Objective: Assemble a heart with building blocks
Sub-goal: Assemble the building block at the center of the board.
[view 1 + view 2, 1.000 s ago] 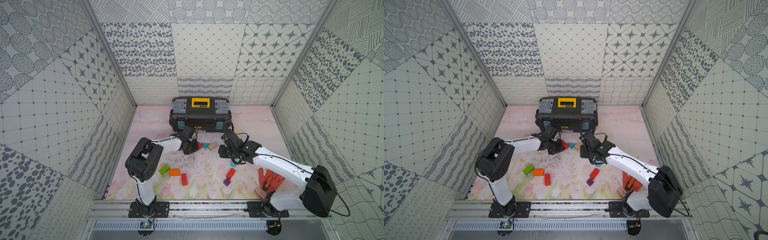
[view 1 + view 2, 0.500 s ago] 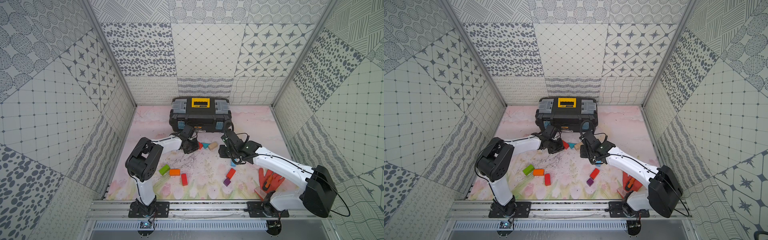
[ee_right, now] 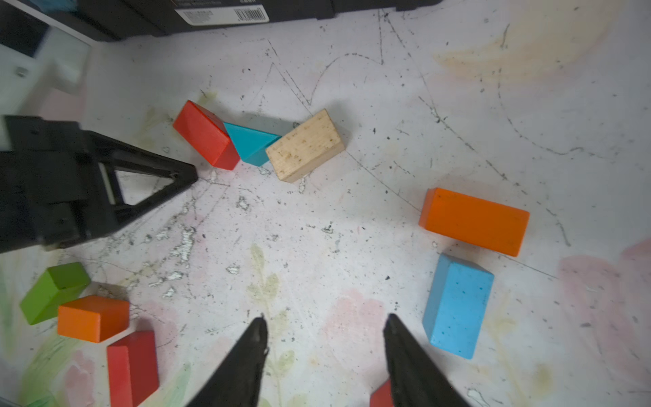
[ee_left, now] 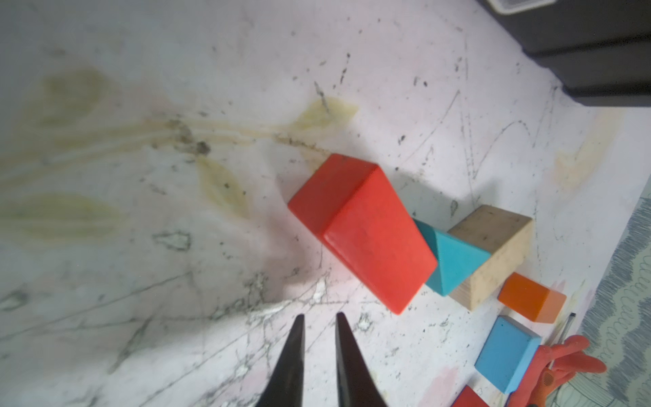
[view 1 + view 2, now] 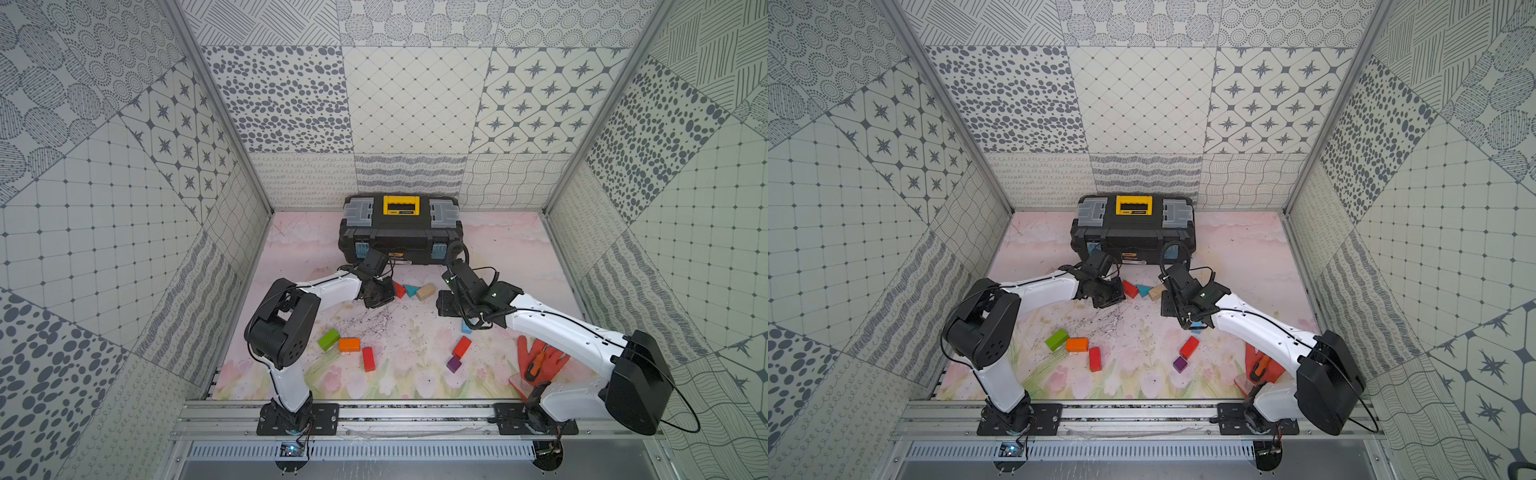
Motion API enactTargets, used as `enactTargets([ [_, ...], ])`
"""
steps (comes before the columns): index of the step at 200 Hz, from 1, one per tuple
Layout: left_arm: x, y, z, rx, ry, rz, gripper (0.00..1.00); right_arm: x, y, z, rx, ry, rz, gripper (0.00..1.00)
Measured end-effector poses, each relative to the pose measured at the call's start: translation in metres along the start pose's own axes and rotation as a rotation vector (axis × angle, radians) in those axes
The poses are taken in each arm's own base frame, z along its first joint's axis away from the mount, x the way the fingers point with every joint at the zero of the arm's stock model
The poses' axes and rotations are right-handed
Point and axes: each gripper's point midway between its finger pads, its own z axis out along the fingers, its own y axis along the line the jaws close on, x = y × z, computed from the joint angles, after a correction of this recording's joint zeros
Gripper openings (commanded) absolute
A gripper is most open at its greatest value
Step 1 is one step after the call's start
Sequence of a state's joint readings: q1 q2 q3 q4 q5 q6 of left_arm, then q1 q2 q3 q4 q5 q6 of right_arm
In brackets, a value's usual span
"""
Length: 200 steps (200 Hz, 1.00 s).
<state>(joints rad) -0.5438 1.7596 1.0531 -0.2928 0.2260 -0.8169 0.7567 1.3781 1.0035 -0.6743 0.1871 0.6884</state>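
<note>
1. My left gripper (image 4: pixel 319 314) is parted a crack, holding nothing, beside the red brick (image 4: pixel 366 232).
2. My right gripper (image 3: pixel 326 317) stands wide, empty, beside the light blue brick (image 3: pixel 458 304).
3. That red brick, the teal triangle (image 3: pixel 252 142) and the plain-wood brick (image 3: pixel 304 146) touch in a row by the toolbox (image 5: pixel 401 237), near the bench's (image 5: pixel 507 249) middle.
4. The green brick (image 5: pixel 328 339) and the purple cube (image 5: pixel 454 364) lie nearer its front edge.

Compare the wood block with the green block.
Colour: the wood block is bare and speckled; the green block is painted. Place: the wood block lies near the toolbox; the green block lies nearer the rail. Neighbours: the wood block touches the teal triangle; the green block sits by an orange block. Both are bricks lying flat.
</note>
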Motion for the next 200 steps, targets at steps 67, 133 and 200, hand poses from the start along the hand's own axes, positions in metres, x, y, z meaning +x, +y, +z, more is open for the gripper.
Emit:
enactTargets([
  [67,0.004,0.024,-0.046,-0.041,-0.062,0.030,0.34,0.005,-0.022,0.021,0.094,0.092,0.010,0.68],
  [133,-0.039,0.045,-0.023,-0.081,-0.085,-0.054,0.21,-0.003,-0.009,0.018,0.051,0.078,0.020,0.58],
  [200,-0.070,0.038,0.006,-0.082,-0.090,-0.069,0.21,0.003,-0.011,0.014,0.030,0.073,0.034,0.53],
])
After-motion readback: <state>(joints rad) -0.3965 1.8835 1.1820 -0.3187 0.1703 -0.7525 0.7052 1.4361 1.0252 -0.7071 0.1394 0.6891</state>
